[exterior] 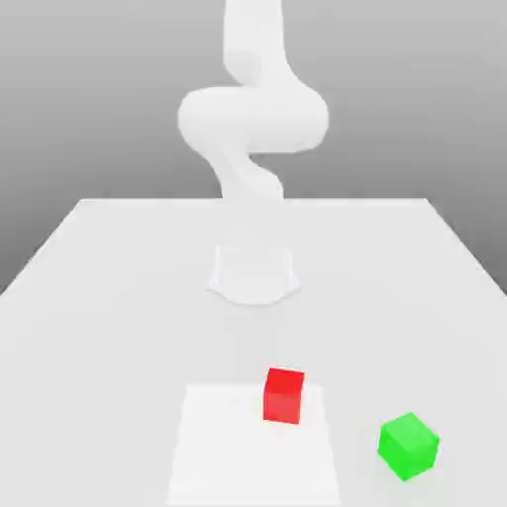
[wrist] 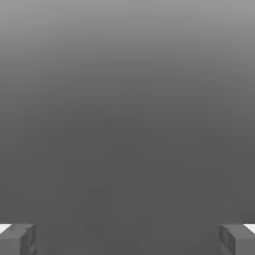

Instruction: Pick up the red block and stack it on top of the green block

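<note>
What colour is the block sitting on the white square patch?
Red: the block shows best in the exterior view.

we see a pale white table [exterior: 89,297] under even, soft light, a brighter white rectangular patch [exterior: 218,446] on its near part, and a plain grey backdrop [exterior: 89,89] graded lighter upward.

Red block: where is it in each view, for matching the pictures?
Exterior view: red block on the white table, apart from the green block, to the exterior view's left of it.
Hand view: the open hand, fingers against grey backdrop.
Shared landmark: the grey backdrop, behind the arm in the exterior view.
</note>
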`<state>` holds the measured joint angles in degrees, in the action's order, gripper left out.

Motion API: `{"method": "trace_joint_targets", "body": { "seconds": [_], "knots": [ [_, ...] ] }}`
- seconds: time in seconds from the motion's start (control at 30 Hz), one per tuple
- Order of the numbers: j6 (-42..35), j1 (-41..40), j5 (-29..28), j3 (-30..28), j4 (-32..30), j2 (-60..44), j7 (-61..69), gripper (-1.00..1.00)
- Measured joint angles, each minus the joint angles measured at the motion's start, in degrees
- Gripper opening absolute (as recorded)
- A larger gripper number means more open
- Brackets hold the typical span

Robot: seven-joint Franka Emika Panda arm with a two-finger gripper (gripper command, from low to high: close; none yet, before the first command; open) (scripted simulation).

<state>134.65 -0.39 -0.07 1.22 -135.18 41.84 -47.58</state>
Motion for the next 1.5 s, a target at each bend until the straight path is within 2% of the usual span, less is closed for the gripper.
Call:
{"method": "trace_joint_targets", "body": {
  "seconds": [0.57, 0.67, 0.8, 0.83, 1.07, 1.3, 1.5],
  "knots": [
    [24.7, -1.1, 1.1, 7.0, -27.4, -35.7, -13.7, 0.00],
    [30.5, -0.8, -0.3, 6.6, -28.4, -43.0, -15.7, 0.00],
    [37.5, 1.8, -4.4, 3.0, -27.5, -51.4, -18.8, 0.00],
    [39.0, 2.6, -5.1, 2.0, -27.2, -53.1, -19.2, -1.00],
    [39.2, 2.7, -5.4, 1.9, -27.2, -53.3, -19.5, -1.00],
    [28.2, 2.1, 0.5, 4.1, -29.1, -40.3, -15.2, -1.00],
    [20.3, 8.4, 0.2, 7.8, -19.0, -42.8, -6.7, -1.00]
  ]
}}
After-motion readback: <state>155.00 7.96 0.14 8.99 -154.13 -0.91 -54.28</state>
